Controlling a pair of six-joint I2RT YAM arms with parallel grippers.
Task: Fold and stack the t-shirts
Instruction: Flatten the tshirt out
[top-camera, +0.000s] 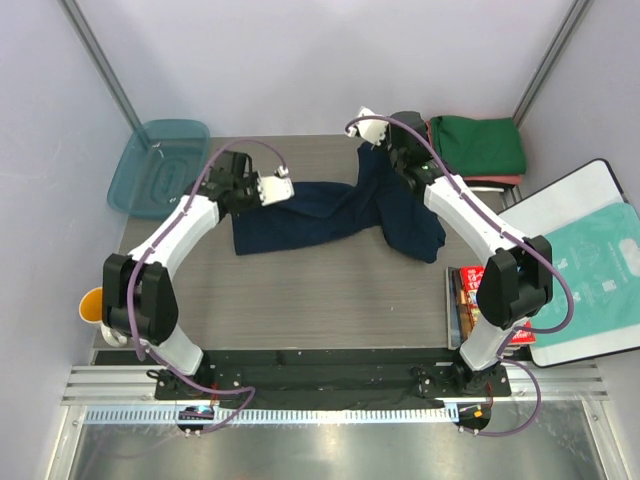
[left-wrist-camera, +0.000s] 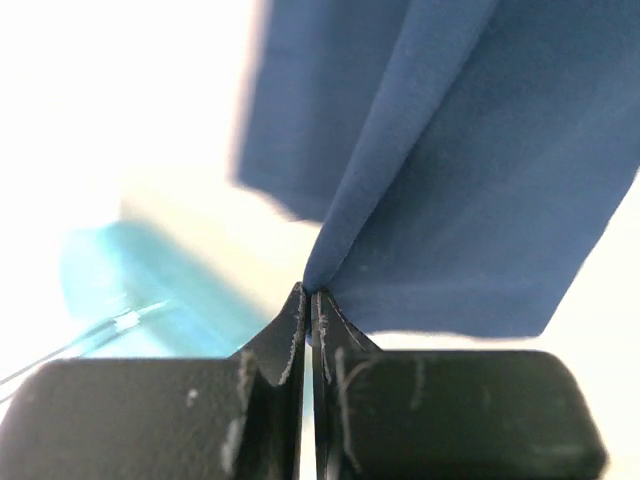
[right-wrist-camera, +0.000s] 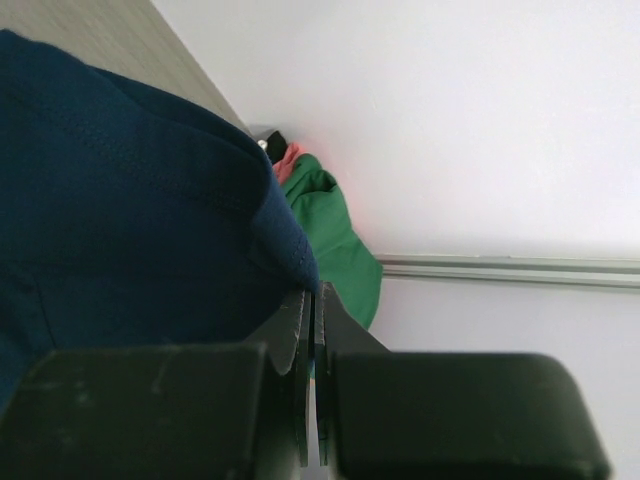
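The dark navy t-shirt lies crumpled across the middle of the table, lifted at two points. My left gripper is shut on a fold at its left end; in the left wrist view the jaws pinch a navy fold. At the back of the shirt, right of its middle, my right gripper is shut on an edge, and the right wrist view shows the tips closed on navy cloth. A folded green t-shirt tops a salmon-red one at the back right.
A teal plastic tray leans at the back left corner. A white board carrying a teal-printed plastic bag lies on the right, with books beside it. An orange cup sits by the left arm's base.
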